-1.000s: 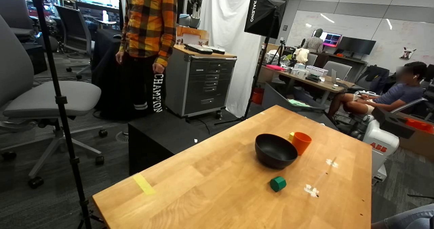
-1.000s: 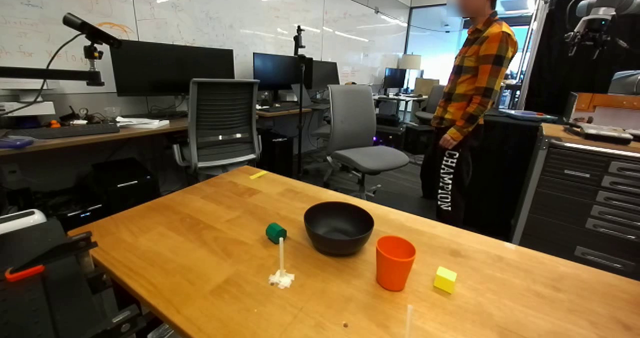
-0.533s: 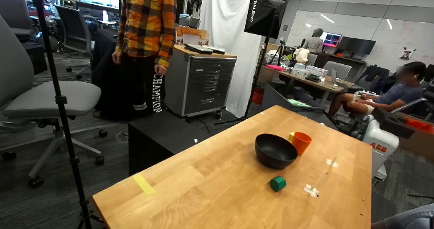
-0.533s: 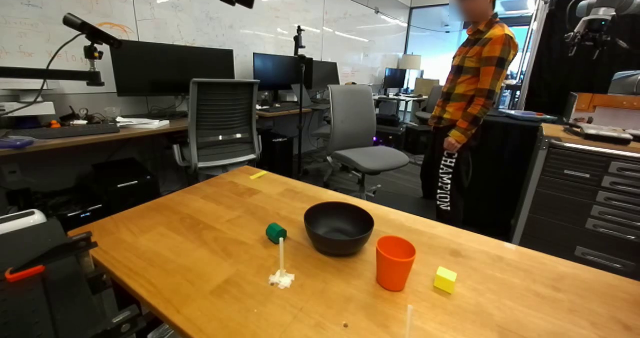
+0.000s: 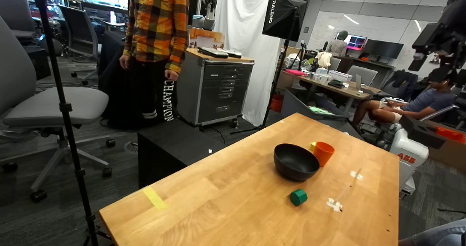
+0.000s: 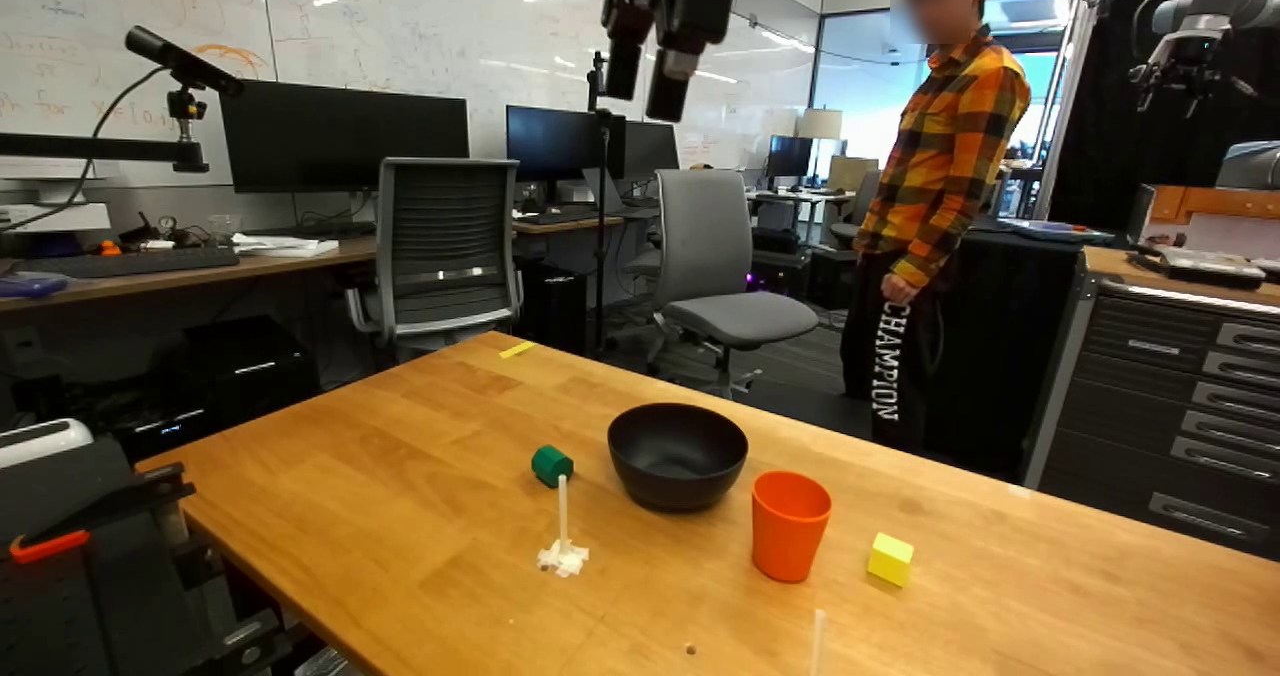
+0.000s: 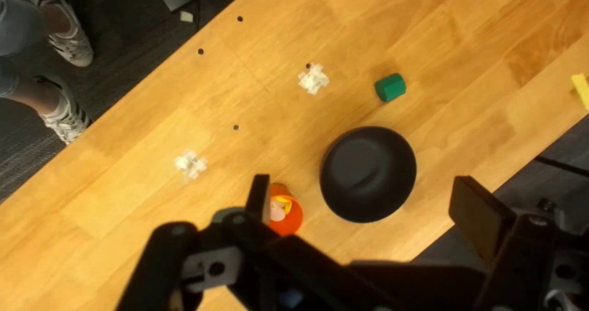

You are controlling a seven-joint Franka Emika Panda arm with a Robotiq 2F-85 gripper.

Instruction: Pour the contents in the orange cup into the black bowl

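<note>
The orange cup (image 6: pixel 790 531) stands upright on the table, as it does in an exterior view (image 5: pixel 324 153). In the wrist view the cup (image 7: pixel 291 221) is partly hidden by a finger. The contents (image 7: pixel 278 212), pale pinkish and yellow pieces, lie inside it. The black bowl (image 6: pixel 677 456) stands beside the cup; its inside looks empty in the wrist view (image 7: pixel 368 175). My gripper (image 7: pixel 362 196) is open with nothing between its fingers. It hangs high above the table in both exterior views (image 6: pixel 647 84) (image 5: pixel 433 67), apart from cup and bowl.
A small green block (image 6: pixel 552 466) lies beside the bowl. A yellow block (image 6: pixel 890 559) lies near the cup. A thin pale rod (image 6: pixel 563 506) stands up from white tape (image 6: pixel 565 559) near the table's edge. A person (image 6: pixel 945 156) stands beyond the table.
My gripper has come down and to the right from the top edge in an exterior view, and entered at the right edge in an exterior view. Cup, bowl and blocks have not moved.
</note>
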